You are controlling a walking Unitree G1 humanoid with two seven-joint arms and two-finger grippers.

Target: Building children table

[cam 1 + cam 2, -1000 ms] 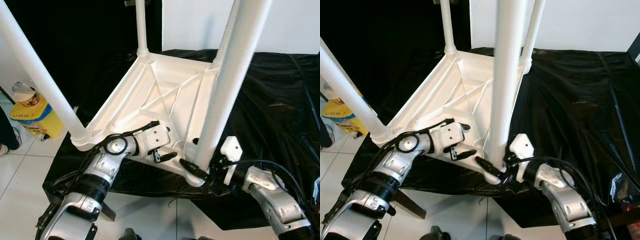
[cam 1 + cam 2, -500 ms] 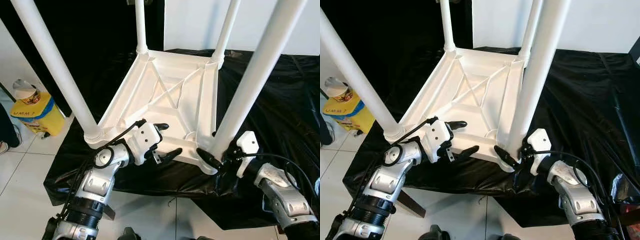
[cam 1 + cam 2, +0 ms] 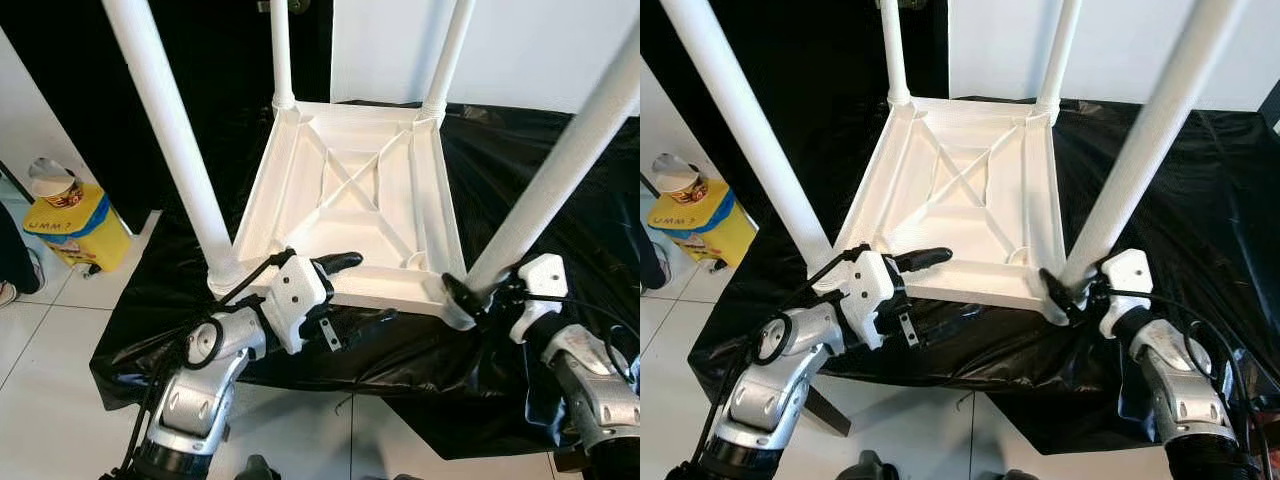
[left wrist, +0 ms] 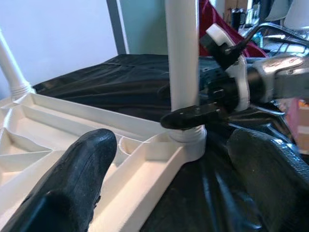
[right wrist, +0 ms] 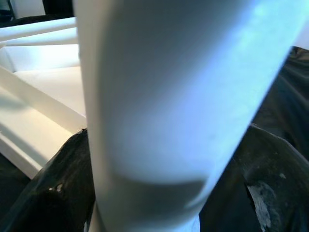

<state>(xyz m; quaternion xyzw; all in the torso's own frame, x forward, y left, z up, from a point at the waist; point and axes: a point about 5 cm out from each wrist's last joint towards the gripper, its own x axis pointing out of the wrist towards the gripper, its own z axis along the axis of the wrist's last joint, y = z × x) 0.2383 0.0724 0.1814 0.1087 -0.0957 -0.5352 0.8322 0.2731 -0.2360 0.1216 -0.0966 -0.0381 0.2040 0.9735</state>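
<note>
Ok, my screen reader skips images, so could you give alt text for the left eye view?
A white table lies upside down on black sheeting, four legs up. The left gripper straddles its near edge, jaws open; the right gripper holds the near right leg.

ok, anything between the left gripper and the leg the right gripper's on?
Only the near edge rail of the upturned white table. In the eye views it runs bare from the left gripper to that leg, gripped by the right gripper.

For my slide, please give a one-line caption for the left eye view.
Upturned white table on black sheet; right gripper shut on near-right leg, left gripper open at near edge.
</note>
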